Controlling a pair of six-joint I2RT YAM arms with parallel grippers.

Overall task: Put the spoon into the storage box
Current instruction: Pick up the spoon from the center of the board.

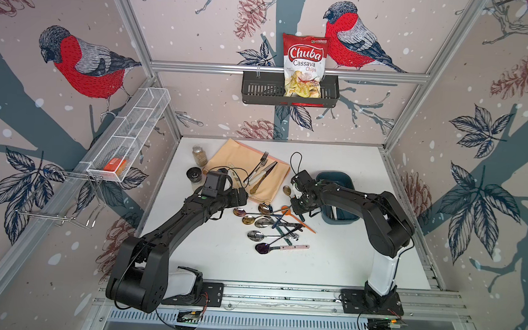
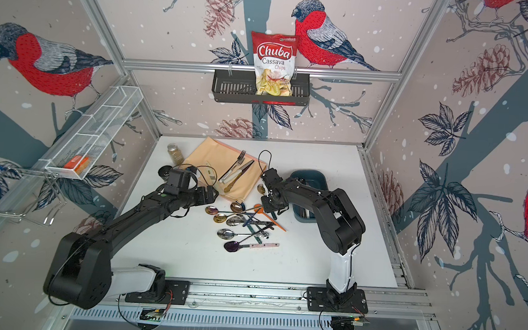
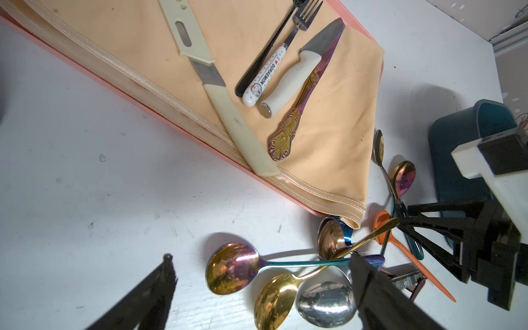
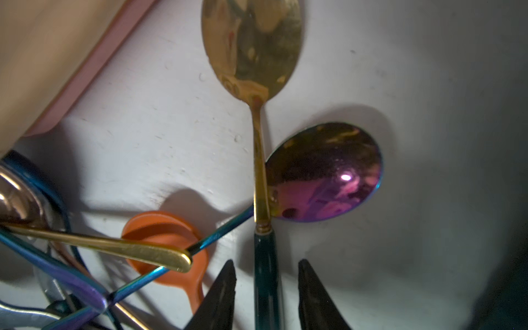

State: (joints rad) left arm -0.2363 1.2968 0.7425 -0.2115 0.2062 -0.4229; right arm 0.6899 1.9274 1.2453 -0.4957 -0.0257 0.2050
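Observation:
A spoon with a gold bowl (image 4: 251,43) and a dark teal handle (image 4: 265,274) lies on the white table; in a top view its bowl (image 1: 287,190) shows just left of my right wrist. My right gripper (image 4: 267,265) is open, one finger on each side of that handle with a gap on both sides. The teal-blue storage box (image 1: 334,179) sits behind the right arm, which partly hides it, and shows in the left wrist view (image 3: 445,160). My left gripper (image 3: 261,257) is open above the bowls of several spoons.
A tangle of spoons (image 1: 265,222) and an orange plastic spoon (image 4: 165,237) lie beside the right gripper. A peach cloth (image 1: 225,160) carries a fork and knives. A jar (image 1: 199,155) and a black cap (image 1: 194,174) stand far left. A black basket (image 1: 261,91) hangs on the back wall.

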